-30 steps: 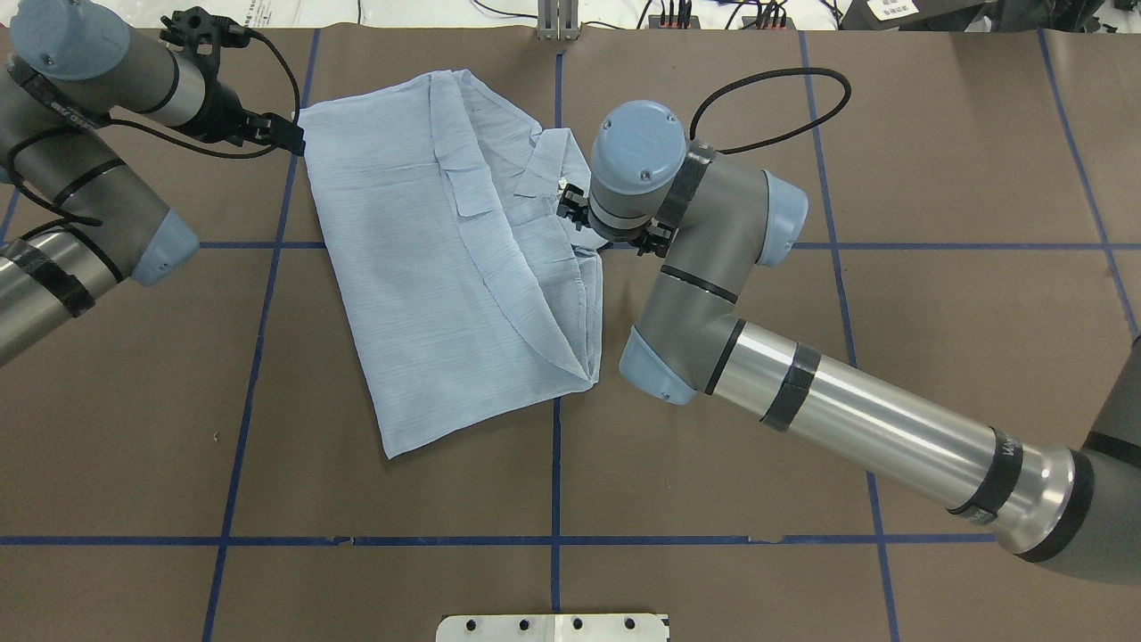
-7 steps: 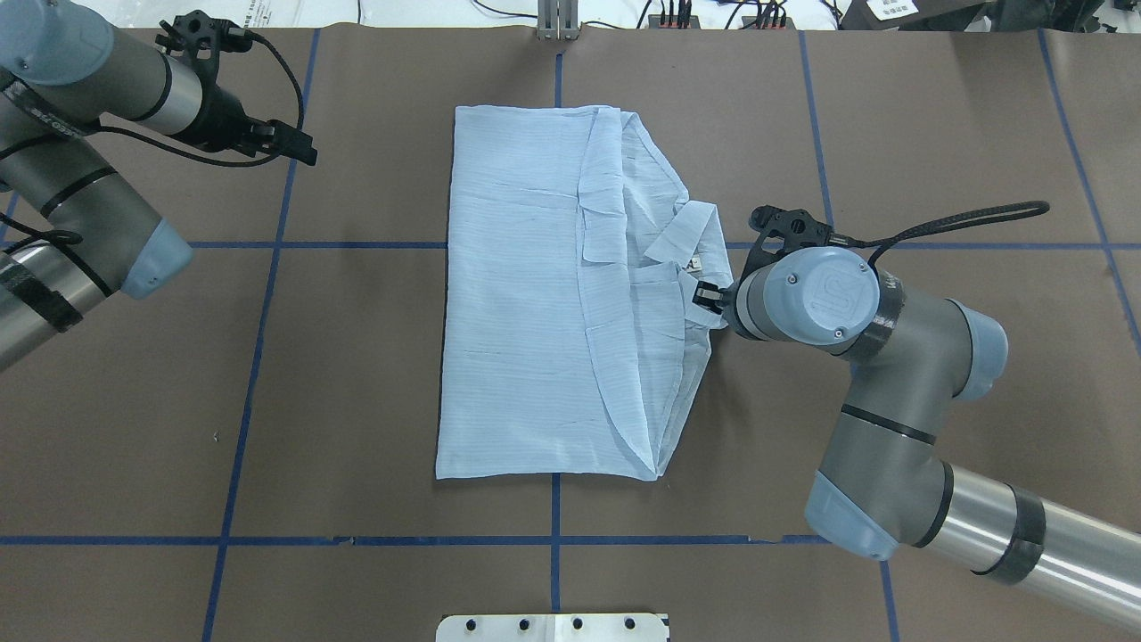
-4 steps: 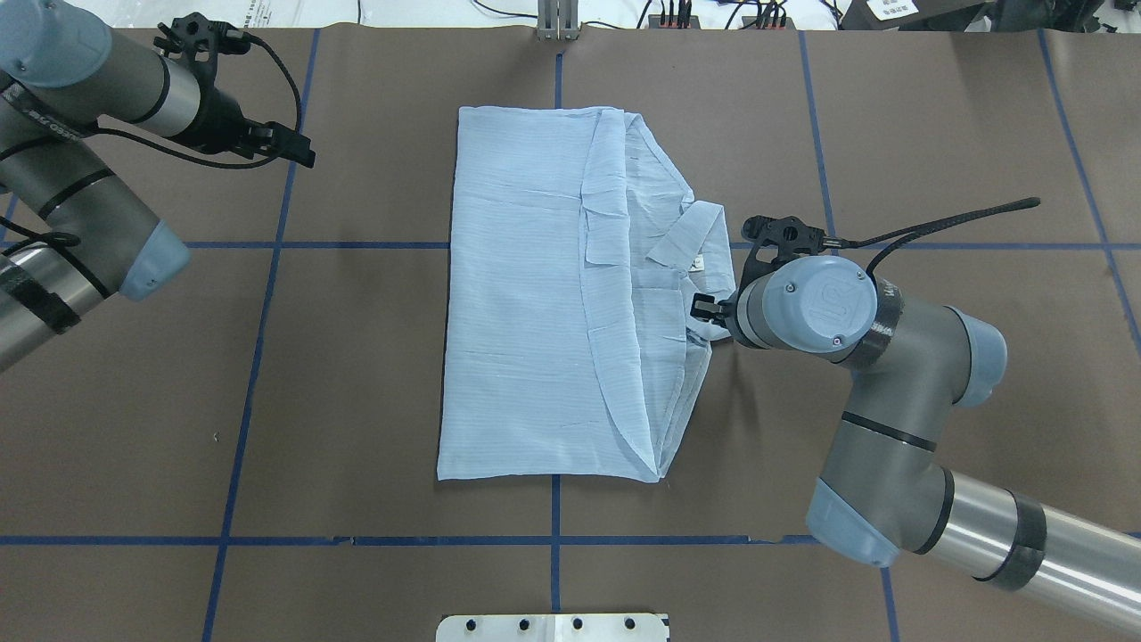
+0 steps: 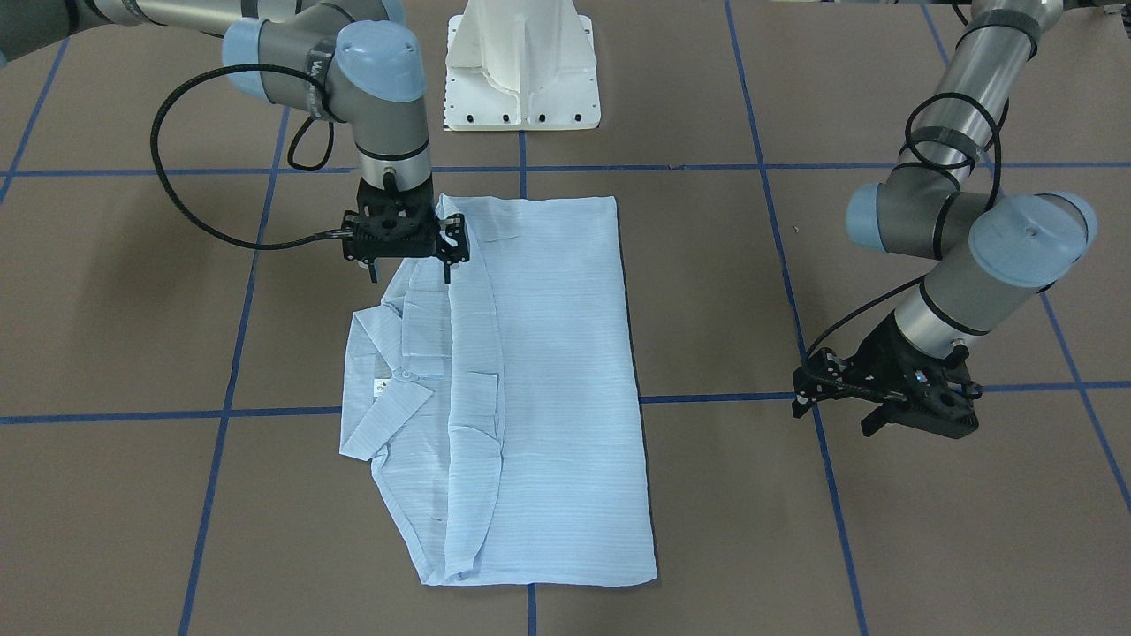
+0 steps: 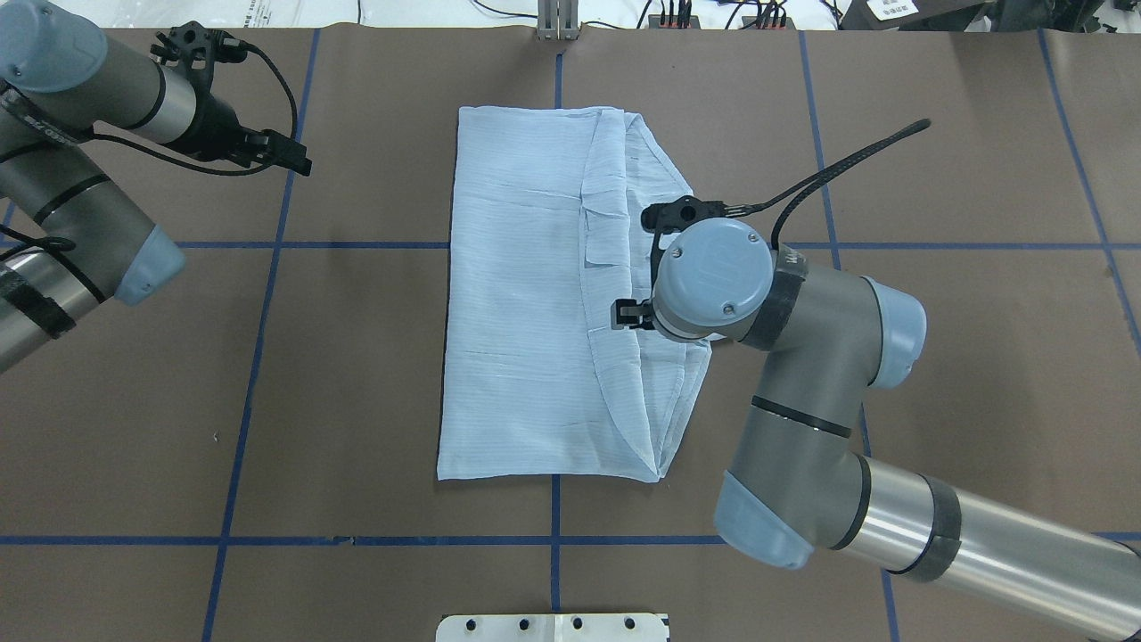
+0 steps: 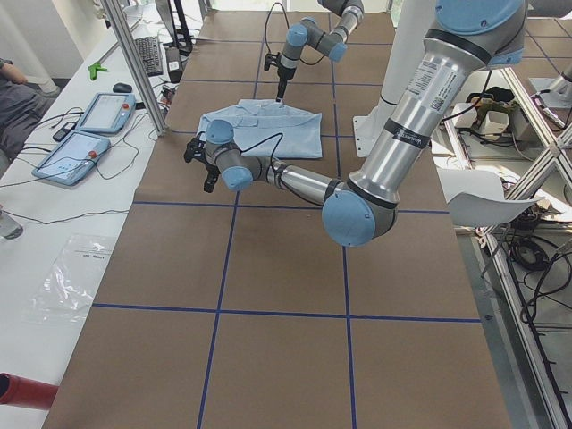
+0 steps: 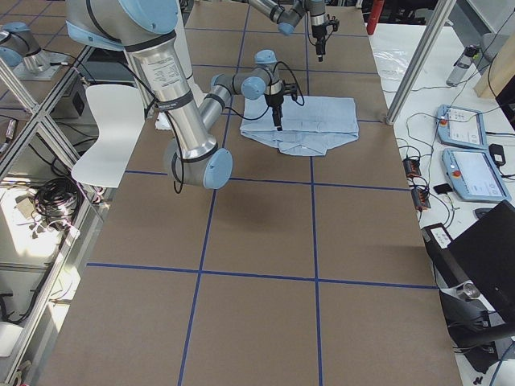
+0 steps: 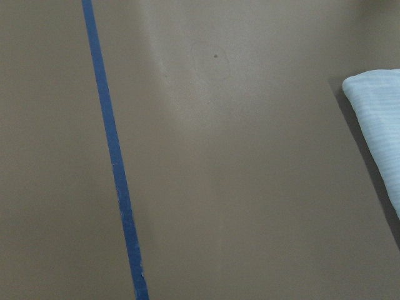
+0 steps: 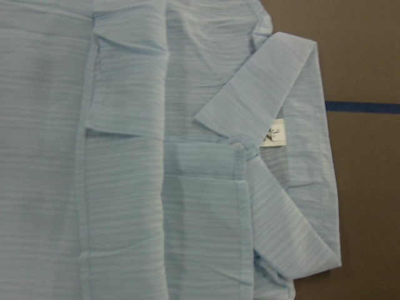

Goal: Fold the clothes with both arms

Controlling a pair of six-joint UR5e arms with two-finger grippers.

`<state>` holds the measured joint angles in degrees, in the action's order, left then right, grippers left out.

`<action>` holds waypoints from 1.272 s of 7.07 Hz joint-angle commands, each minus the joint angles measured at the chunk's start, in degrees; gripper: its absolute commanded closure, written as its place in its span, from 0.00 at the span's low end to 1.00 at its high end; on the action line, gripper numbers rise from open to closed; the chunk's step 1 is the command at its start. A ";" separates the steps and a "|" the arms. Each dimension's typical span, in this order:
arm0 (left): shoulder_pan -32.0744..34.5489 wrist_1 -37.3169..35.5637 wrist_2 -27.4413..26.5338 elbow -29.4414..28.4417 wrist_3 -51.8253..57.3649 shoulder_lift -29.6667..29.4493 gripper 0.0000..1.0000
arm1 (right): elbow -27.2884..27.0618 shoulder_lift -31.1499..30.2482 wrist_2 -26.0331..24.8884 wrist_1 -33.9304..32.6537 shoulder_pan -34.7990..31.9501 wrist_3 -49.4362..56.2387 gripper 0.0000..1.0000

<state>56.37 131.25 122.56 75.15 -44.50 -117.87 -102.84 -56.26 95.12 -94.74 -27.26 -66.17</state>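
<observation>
Hovering over bunched side of shirt [image 4: 548,380] with right gripper [image 4: 409,269], spread, empty; left gripper [image 4: 835,420] spread too, well apart from shirt.

My left arm [image 5: 85,201] and right arm [image 5: 802,383] are fat tubes, some grey, some shiny silver. Each joint has a round light blue cap [image 5: 713,276] with tiny screws and a faint mark. Black bands [image 5: 945,528] wrap the tubes. A black cable [image 5: 847,159] loops from each wrist.
</observation>
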 commanded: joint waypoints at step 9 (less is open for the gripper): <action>-0.03 0.32 0.22 -0.18 0.03 0.62 0.00 | 2.47 1.77 -3.44 -3.34 8.27 35.58 0.31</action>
<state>56.37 131.57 122.78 75.05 -44.47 -117.25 -100.40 -54.58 92.42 -97.67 -19.42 -31.54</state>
